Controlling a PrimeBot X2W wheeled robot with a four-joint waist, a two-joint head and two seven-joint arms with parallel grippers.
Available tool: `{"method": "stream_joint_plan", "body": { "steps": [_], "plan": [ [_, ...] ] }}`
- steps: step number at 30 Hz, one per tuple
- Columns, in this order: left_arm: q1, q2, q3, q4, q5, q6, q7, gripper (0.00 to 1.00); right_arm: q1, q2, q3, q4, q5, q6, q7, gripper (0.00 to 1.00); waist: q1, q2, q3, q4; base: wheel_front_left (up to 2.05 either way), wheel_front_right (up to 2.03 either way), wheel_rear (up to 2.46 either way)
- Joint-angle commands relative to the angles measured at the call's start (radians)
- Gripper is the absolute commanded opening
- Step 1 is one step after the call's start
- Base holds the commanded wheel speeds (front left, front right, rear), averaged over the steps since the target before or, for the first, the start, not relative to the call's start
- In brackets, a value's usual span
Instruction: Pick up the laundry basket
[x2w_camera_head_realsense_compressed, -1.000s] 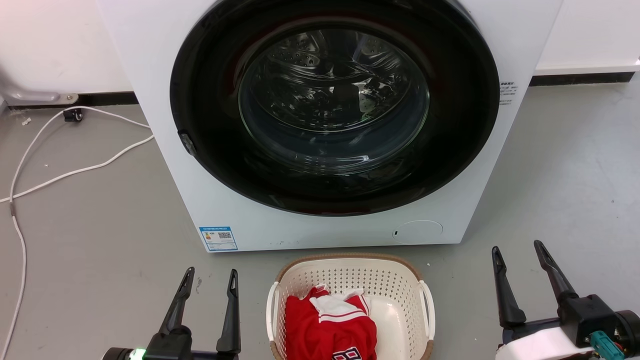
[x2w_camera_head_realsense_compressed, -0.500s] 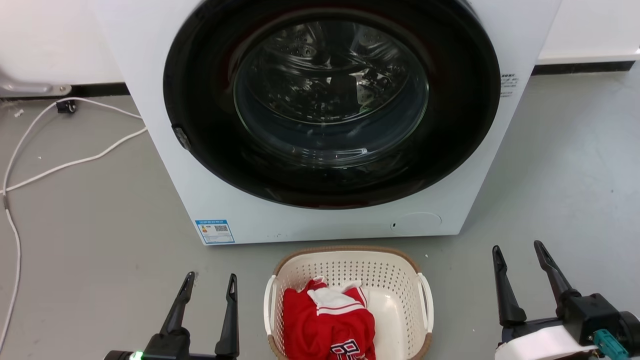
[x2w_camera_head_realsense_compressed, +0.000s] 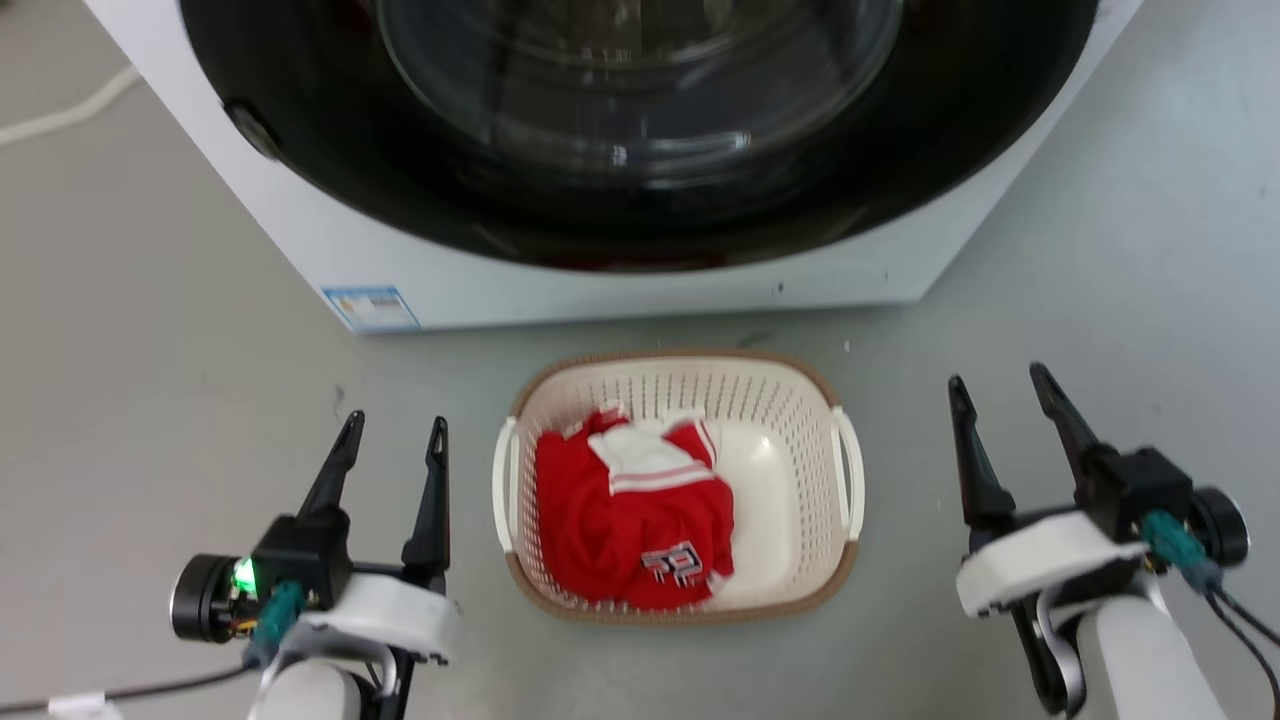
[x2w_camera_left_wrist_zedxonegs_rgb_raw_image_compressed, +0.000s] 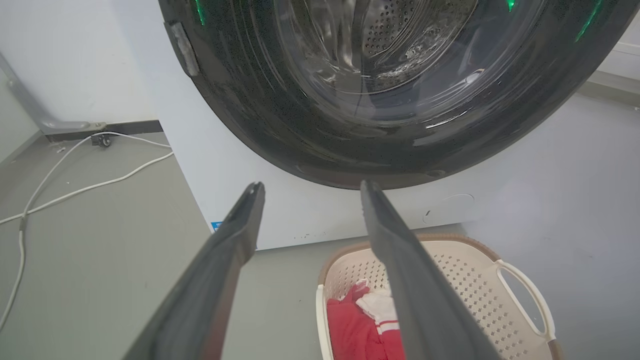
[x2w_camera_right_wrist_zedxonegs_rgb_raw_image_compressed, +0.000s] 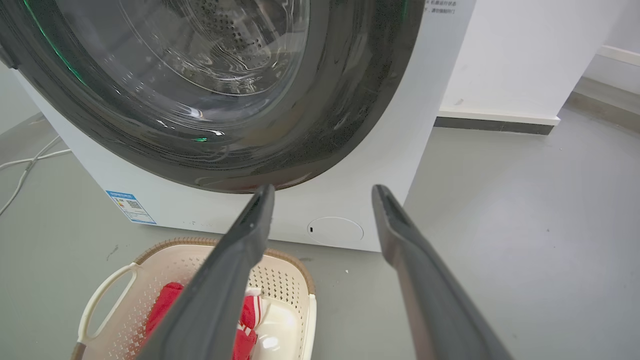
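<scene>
My left gripper (x2w_camera_head_realsense_compressed: 395, 424): fingers apart, empty, near the basket's left handle (x2w_camera_head_realsense_compressed: 503, 485).
My right gripper (x2w_camera_head_realsense_compressed: 998, 380): fingers apart, empty, farther off to the right; placed, I judge, for a two-sided lift.
Laundry basket (x2w_camera_head_realsense_compressed: 690, 392): on the floor (x2w_camera_head_realsense_compressed: 180, 360) between them, red jersey (x2w_camera_head_realsense_compressed: 620, 510) inside.
Washing machine (x2w_camera_head_realsense_compressed: 600, 295): just behind.

Cream perforated laundry basket (x2w_camera_head_realsense_compressed: 770, 400), tan rim, holds a red-and-white garment (x2w_camera_head_realsense_compressed: 620, 510).

The left gripper (x2w_camera_head_realsense_compressed: 395, 425) and right gripper (x2w_camera_head_realsense_compressed: 998, 380) have long, black, tapered fingers (x2w_camera_head_realsense_compressed: 430, 500), white wrist shells (x2w_camera_head_realsense_compressed: 385, 615) and teal cable plugs (x2w_camera_head_realsense_compressed: 1165, 535). A green light (x2w_camera_head_realsense_compressed: 243, 573) glows on the left one.
</scene>
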Motion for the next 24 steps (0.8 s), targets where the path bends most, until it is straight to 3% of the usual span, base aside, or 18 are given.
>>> {"method": "stream_joint_plan", "body": {
  "steps": [1, 12, 24],
  "plan": [
    [-0.027, 0.008, 0.006, 0.036, -0.011, -0.010, -0.002, 1.00, -0.040, 0.001, 0.001, 0.017, -0.006, -0.001, -0.002, 1.00, -0.0001, 0.0000, 0.123, -0.011, 0.00, 0.00, 0.00],
    [-0.366, 0.088, -0.044, 0.378, -0.039, -0.051, -0.002, 1.00, -0.305, 0.001, -0.030, 0.274, -0.029, -0.001, 0.060, 1.00, -0.0001, 0.0000, 0.356, -0.009, 0.00, 0.00, 0.00],
    [-0.636, 0.152, -0.282, 0.732, -0.143, -0.052, -0.002, 1.00, -0.485, 0.001, 0.015, 0.522, 0.032, -0.001, 0.108, 1.00, -0.0001, 0.0000, 0.475, 0.010, 0.00, 0.00, 0.00]
  ]
}}
